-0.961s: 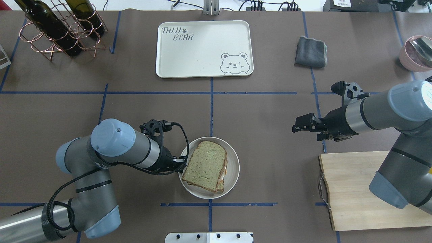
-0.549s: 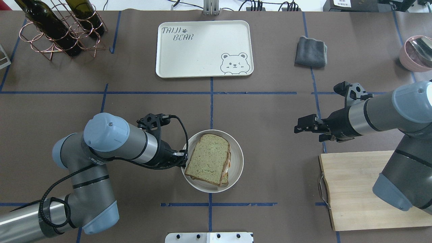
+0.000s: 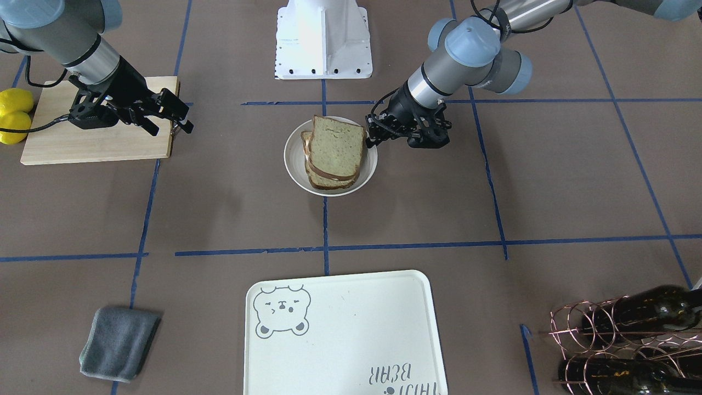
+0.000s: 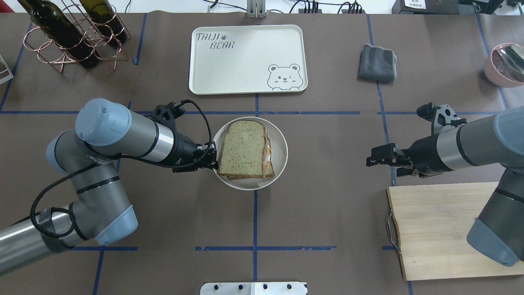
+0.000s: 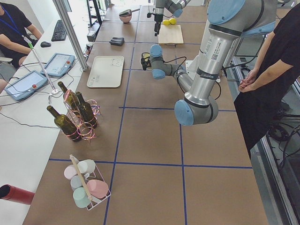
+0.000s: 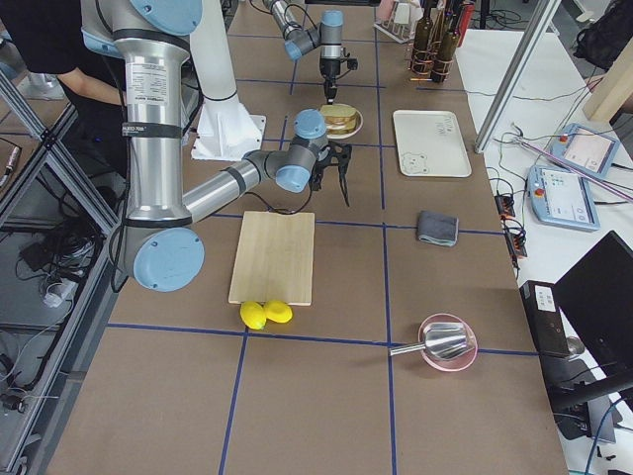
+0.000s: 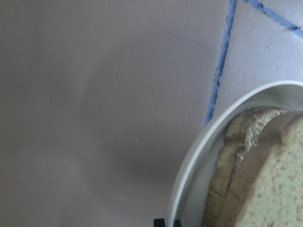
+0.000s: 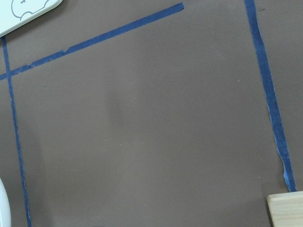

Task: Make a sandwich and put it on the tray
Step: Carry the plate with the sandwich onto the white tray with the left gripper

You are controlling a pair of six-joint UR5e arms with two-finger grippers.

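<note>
The sandwich (image 4: 243, 149), two greenish-tan bread slices with egg showing at the edge, lies in a small round white dish (image 4: 283, 155) at the table's middle. My left gripper (image 4: 211, 159) is shut on the dish's left rim. The front view shows the sandwich (image 3: 335, 149), the dish (image 3: 292, 166) and the left gripper (image 3: 374, 137). The left wrist view shows the dish rim (image 7: 196, 161) and the sandwich (image 7: 265, 189). The cream tray (image 4: 245, 61) lies just beyond the dish. My right gripper (image 4: 371, 157) is open and empty, well to the right.
A wooden cutting board (image 4: 434, 229) lies at the near right under my right arm, with two lemons (image 3: 13, 115) beside it. A grey cloth (image 4: 376, 62) lies right of the tray. A wine bottle rack (image 4: 73, 32) stands far left; a pink bowl (image 4: 505, 63) far right.
My left gripper has moved the dish with the sandwich away from the robot's base, toward the tray. My right arm has drawn back a little to the right.
</note>
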